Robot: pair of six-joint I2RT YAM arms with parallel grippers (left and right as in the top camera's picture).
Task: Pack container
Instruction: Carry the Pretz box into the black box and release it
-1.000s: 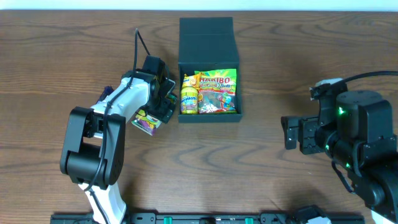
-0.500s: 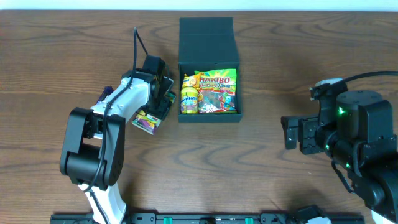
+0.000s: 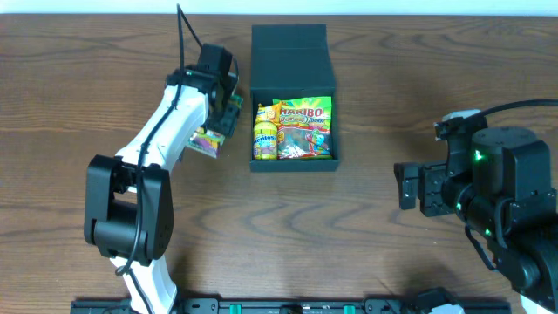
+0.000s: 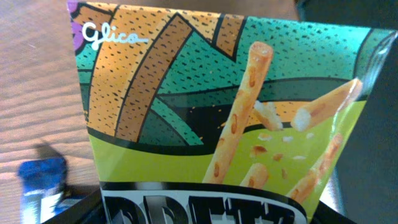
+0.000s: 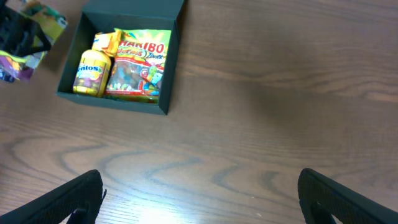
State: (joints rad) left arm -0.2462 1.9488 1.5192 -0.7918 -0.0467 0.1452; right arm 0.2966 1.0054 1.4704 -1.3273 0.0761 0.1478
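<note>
Overhead view first, Ana: where does the container (image 3: pixel 289 54) sit?

Far middle of the worktop (image 3: pixel 366 253), Ben. Its open side faces up and its flap lid is laid back toward the far edge. Box and lid together run long from near to far.

What's inside?

A Haribo bag (image 3: pixel 305 126) fills the right part, print upward. A yellow Mentos bottle (image 3: pixel 264 135) lies along the left wall, touching the bag.

And the left tool (image 3: pixel 223 122)?

Clamped on a Glico packet (image 3: pixel 207 139) with pretzel sticks printed on it, just beside the container's left wall and outside it. That packet (image 4: pixel 217 112) fills the left wrist view.

The right tool (image 5: pixel 199 199)?

Fingers spread wide over bare wood on the worktop's right side, well apart from the container.
</note>
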